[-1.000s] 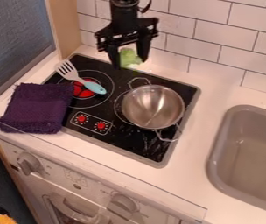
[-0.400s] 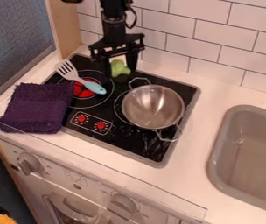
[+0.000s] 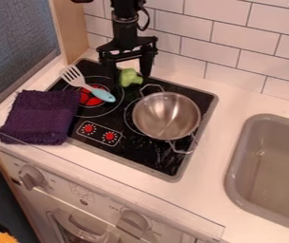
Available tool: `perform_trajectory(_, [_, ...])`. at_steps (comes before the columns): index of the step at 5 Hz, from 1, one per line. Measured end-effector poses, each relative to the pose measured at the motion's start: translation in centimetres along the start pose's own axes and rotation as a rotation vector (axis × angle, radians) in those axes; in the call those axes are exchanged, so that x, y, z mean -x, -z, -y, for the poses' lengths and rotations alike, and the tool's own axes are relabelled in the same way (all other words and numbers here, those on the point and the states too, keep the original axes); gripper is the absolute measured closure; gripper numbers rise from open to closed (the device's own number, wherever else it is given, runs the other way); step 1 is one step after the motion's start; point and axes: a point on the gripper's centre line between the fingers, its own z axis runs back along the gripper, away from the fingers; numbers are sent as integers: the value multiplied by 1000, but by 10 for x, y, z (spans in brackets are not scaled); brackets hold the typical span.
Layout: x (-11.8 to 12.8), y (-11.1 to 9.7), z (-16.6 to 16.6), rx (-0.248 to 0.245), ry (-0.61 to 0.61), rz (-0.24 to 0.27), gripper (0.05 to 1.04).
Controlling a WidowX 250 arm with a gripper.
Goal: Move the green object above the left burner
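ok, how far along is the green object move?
Done: green object is over the stove's back part. In hand: nothing; it's at the pincer but let go. Left, probably: shift it toward the left burner, as it sits off that ring's back right, then back the arm away.

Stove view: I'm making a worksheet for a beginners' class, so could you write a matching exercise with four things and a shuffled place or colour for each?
1. Towel
2. Metal pot
3. Slotted spatula
4. Green object

A. Over the right burner
B. At the claw
C. Dark purple
D. Light blue handle

Pairs: 1-C, 2-A, 3-D, 4-B
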Motion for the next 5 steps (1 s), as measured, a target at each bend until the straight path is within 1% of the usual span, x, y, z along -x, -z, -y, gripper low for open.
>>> perform_trajectory(1, [0, -3, -3, -30, 20, 2, 83])
perform_trajectory(2, [4, -15, 2, -89, 76, 4, 83])
perform_trajectory(3, [3, -52, 5, -48, 78, 70, 83])
perform_trajectory(4, [10, -79, 1, -24, 61, 104, 83])
perform_trajectory(5, [10, -79, 1, -23, 61, 106, 83])
